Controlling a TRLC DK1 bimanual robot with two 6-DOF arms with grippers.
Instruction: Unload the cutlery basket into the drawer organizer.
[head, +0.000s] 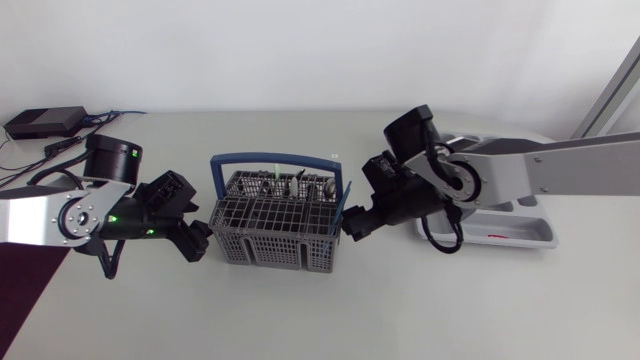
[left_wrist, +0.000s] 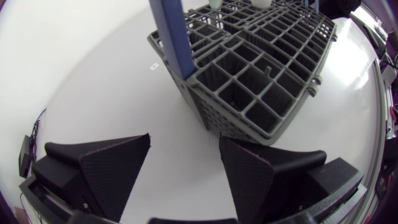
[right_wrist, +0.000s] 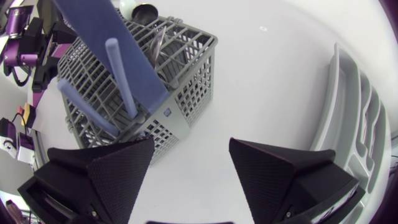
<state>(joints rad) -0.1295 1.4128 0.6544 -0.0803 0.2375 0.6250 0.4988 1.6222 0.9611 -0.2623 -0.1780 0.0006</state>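
Observation:
A grey cutlery basket (head: 268, 228) with a blue handle (head: 275, 158) stands mid-table and holds several metal pieces (head: 285, 184). My left gripper (head: 197, 242) sits low at its left end, open, with the basket (left_wrist: 255, 74) just ahead of the empty fingers (left_wrist: 115, 171). At the right end, my right gripper (head: 350, 224) is open too. Its view shows the basket corner (right_wrist: 177, 93) ahead of one finger (right_wrist: 118, 171), metal cutlery (right_wrist: 155, 37) and bluish rods (right_wrist: 119, 78) by the handle (right_wrist: 106, 31). The pale drawer organizer (head: 545, 236) (right_wrist: 357, 118) lies to the right, partly under that arm.
A black box (head: 44, 122) with cables (head: 60, 148) lies at the back left corner. Bare white tabletop (head: 330, 310) stretches in front of the basket and both arms. A red mark (head: 497, 236) shows in the organizer.

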